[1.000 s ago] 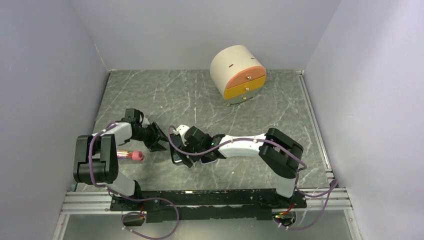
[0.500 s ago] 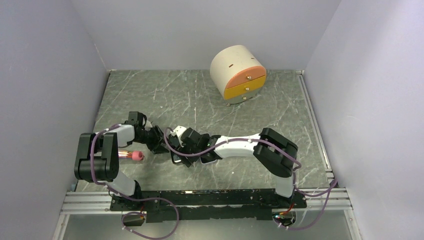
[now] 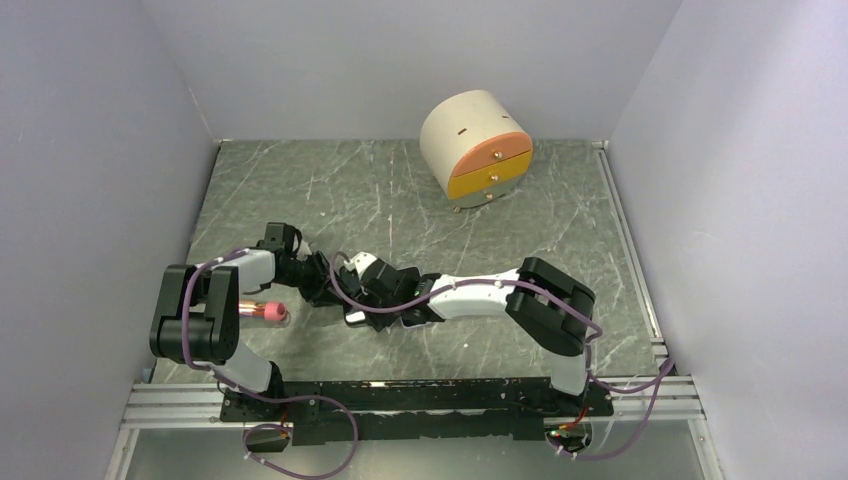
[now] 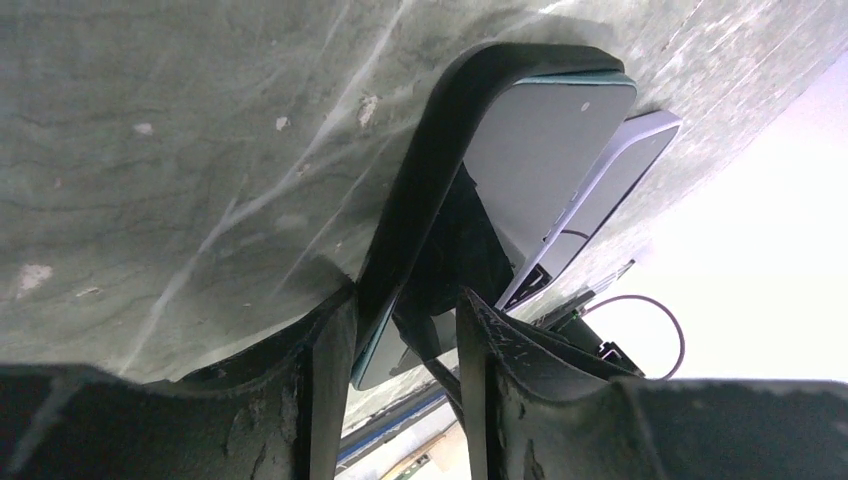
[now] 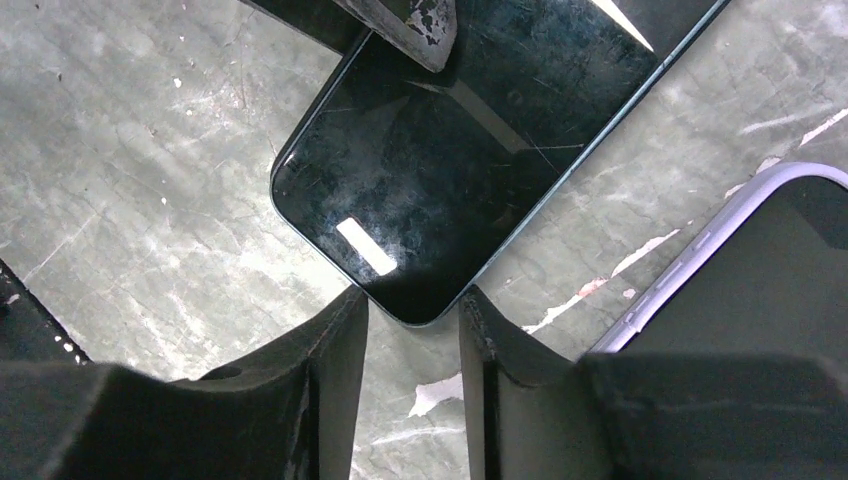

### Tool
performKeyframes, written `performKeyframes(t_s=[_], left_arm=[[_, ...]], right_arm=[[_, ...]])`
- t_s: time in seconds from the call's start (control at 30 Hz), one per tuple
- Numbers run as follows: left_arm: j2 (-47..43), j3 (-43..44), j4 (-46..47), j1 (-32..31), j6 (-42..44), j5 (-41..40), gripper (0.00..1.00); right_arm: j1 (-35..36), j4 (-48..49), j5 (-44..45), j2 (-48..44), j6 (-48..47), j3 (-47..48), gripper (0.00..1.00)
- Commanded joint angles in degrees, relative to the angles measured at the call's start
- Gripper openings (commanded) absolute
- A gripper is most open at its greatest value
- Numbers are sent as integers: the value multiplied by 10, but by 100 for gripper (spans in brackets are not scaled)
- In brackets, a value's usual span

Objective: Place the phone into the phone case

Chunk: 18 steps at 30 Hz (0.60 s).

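Left tool low, astride phone

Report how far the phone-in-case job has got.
Done: part. The phone sits partly in the black case on the table, not fully inside it. In hand: the left hand and right hand each straddle part of the phone's edge; whether either grips is unclear. Left: line up the phone and press it into the case.

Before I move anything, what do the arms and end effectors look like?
The left arm and right arm mix boxy black joint housings with smooth white links. Purple cables loop along each. The left end effector and right end effector have matte black fingers, scuffed at the edges. No markings are legible.
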Motion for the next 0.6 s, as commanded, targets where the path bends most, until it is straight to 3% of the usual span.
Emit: performKeyframes(t_s=[0.0, 0.23, 0.33, 0.57], left_arm=[[-7, -15, 15, -23, -21, 5, 44], [-30, -19, -16, -35, -20, -63, 33], [-31, -12, -27, -35, -17, -75, 25], [-33, 10, -53, -33, -10, -79, 25]], right_arm=[[3, 71, 23, 5, 45, -11, 35], [3, 49, 38, -2, 76, -9, 31], [0, 47, 10, -28, 82, -17, 40], [-12, 32, -14, -66, 123, -14, 50]])
